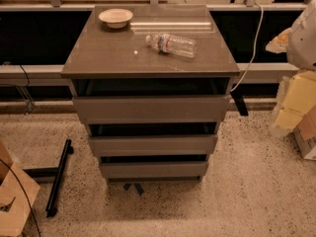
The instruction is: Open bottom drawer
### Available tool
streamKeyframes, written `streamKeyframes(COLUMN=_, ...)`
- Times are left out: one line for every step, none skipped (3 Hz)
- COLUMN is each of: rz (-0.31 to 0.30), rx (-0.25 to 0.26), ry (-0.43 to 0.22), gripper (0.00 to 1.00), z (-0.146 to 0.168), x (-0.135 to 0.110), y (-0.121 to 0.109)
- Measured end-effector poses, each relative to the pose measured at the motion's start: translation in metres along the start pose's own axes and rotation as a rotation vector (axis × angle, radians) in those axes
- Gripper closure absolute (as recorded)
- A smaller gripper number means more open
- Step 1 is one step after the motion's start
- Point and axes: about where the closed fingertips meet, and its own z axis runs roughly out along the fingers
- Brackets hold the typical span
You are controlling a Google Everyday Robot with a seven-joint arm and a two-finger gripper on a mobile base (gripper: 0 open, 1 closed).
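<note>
Camera view has the bottom drawer (154, 170) lowest of three stacked fronts, its long axis running left to right, its face turned toward us, a dark gap above it. The tool is in sight, its fingers open by a white shell (303, 36), up and right of the drawer.

A pale bowl (115, 18) sits at the back left of the cabinet top (103, 53) — a clear plastic bottle (171, 44) lies on its side right of centre. A white cable (254, 43) runs down beside the right edge; a black bar (58, 177) lies on the speckled floor (247, 181)
</note>
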Motion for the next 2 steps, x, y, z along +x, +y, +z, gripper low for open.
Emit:
streamKeyframes(rz=0.000, rx=0.000, ry=0.000, gripper=0.00, z=0.000, x=0.000, y=0.000)
streamKeyframes(rz=-0.014, rx=0.009, ry=-0.047, gripper=0.00, z=0.017, x=-0.001, y=-0.002)
